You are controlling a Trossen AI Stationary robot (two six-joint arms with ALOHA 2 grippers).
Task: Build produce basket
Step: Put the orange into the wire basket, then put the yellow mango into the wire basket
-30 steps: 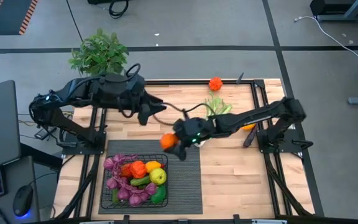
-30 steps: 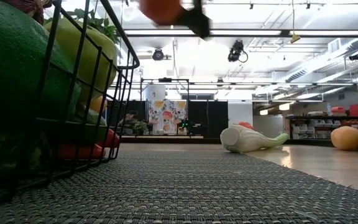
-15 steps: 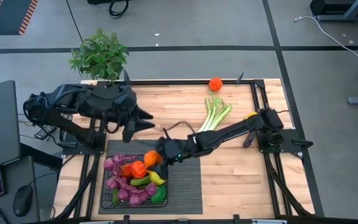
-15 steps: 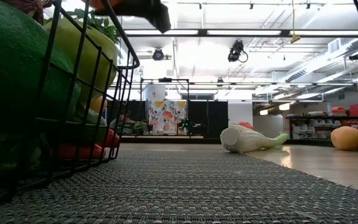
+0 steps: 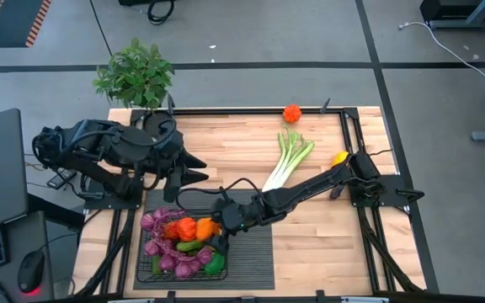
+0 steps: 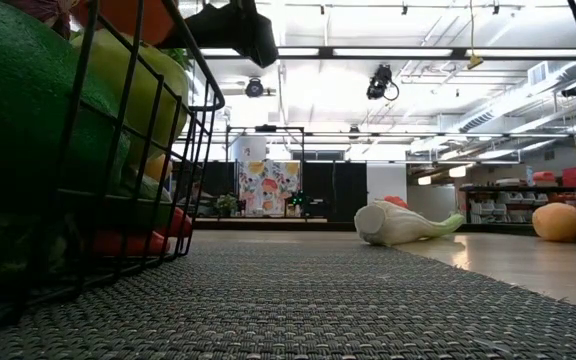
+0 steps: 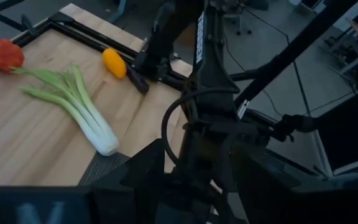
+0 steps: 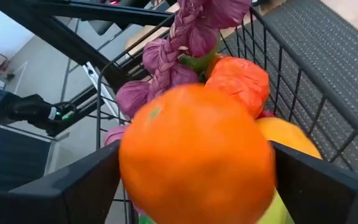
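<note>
**Orange at the basket, right end effector's fingers spread**

High view: the right end effector (image 5: 219, 225) reaches over the far-right part of the basket (image 5: 146, 271), with the orange (image 5: 205, 226) at its tip, above the produce (image 5: 175, 252) already piled inside. Behind it on the table (image 5: 327, 236) lie a leek (image 5: 286, 162), a red pepper (image 5: 291, 113) and a lemon (image 5: 340, 156). The left end effector (image 5: 194, 168) hangs over the table beyond the basket, away from the produce; whether its fingers grip anything I cannot tell.

Low view: the right arm's dark tip shows above the basket rim (image 6: 200, 95), the orange (image 6: 133, 15) just beside it.

Right wrist view: the orange (image 8: 197, 155) sits between the fingers (image 8: 73, 186), which stand wide apart and barely meet it; purple onions (image 8: 166, 62) and a red pepper (image 8: 241, 84) lie just beyond it.
</note>
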